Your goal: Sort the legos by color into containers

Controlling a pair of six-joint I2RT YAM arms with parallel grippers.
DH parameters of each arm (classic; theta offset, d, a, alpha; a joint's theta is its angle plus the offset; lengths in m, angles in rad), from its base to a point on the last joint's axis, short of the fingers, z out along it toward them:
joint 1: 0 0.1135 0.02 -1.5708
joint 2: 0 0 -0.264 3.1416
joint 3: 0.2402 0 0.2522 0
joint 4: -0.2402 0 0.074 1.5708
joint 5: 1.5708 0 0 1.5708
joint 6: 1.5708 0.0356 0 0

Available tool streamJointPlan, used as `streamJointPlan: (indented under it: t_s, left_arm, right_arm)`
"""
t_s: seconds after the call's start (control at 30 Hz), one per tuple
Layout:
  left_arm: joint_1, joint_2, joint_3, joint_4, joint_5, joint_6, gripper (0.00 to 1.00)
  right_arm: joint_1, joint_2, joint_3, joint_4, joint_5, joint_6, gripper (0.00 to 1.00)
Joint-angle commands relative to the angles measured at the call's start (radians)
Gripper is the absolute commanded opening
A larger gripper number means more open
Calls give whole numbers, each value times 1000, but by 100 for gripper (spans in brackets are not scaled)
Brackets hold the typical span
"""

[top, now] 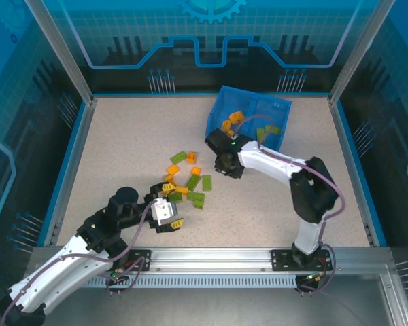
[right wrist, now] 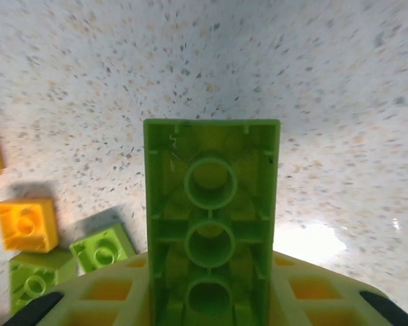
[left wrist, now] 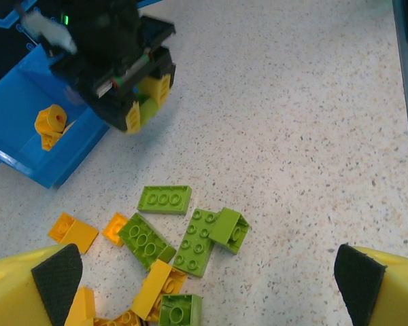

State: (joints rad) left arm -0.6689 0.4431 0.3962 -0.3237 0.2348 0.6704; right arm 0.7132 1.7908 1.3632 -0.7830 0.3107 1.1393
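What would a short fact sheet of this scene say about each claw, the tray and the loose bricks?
Left gripper: open, empty, at the near edge of the loose bricks
Right gripper: shut on a green brick, close to the tray
Tray: orange bricks in one half, green bricks in the other
Loose bricks: orange and green mixed on the table

A brick (right wrist: 211, 231) is sitting between the right gripper's (top: 223, 165) fingers and sticking out past them. The tray (top: 253, 105) is lying just behind that gripper, with more bricks (top: 232, 121) resting in both its halves. A pile of bricks (left wrist: 183, 238) is lying just ahead of the left gripper (left wrist: 209, 282).
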Motion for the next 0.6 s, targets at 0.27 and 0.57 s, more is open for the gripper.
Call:
streamJointPlan:
  t_s: [0.27, 0.57]
  left_arm:
    - [-14, 157, 132, 386, 78, -303, 99]
    - [-16, 369, 243, 527, -77, -480, 99]
  right_arm:
    - [-59, -372, -78, 69, 18, -484, 37]
    - [-310, -287, 12, 56, -20, -611, 38]
